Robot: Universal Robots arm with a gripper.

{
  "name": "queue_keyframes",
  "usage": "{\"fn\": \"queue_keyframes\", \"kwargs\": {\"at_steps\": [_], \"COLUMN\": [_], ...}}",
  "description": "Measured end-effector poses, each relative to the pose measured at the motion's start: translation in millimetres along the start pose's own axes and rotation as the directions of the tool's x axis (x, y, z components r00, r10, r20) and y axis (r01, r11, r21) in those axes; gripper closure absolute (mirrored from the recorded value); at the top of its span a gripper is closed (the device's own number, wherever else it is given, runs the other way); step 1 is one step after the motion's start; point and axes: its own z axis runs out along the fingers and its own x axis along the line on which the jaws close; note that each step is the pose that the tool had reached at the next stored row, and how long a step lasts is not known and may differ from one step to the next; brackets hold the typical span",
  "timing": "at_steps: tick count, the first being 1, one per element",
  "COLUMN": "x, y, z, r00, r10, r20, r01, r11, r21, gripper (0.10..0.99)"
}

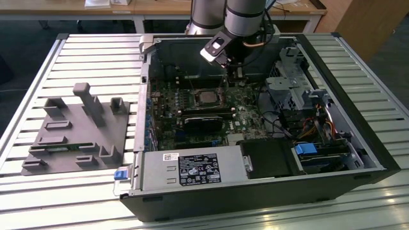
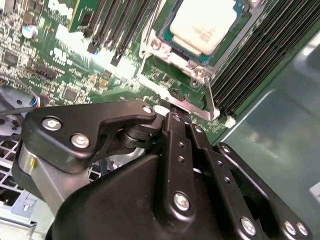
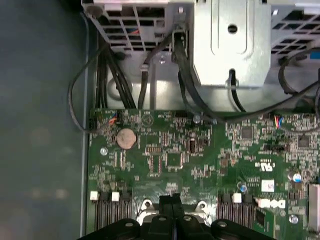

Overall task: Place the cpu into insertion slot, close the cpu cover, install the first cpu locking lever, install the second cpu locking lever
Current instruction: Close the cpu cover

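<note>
Silvery metal tops the one cpu [image 2: 202, 25], one claw [image 2: 175, 117] just beside.

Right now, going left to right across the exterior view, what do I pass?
Grey plastic tray → cpu in its socket → silver drive cage → black case wall.

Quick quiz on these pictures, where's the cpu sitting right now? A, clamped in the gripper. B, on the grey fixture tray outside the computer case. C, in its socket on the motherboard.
C: the cpu lies flat in its socket on the motherboard, with the cpu cover framing it. The gripper is beside the socket, not on the chip.
</note>
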Motion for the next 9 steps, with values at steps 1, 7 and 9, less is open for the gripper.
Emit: {"fn": "queue_keyframes", "kwargs": {"at_steps": [1, 7, 9], "x": [0.0, 0.0, 0.0], "y": [-1.9, -11.6, -13.8], "z": [0.1, 1.1, 2.0], "r00": [1.0, 1.0, 1.0], "r10": [0.0, 0.0, 0.0], "r20": [0.0001, 0.0, 0.0001], "r01": [0.0, 0.0, 0.0], "r11": [1.0, 1.0, 1.0], "r21": [0.0, 0.0, 0.0], "gripper": [0.973, 0.973, 0.973]}}
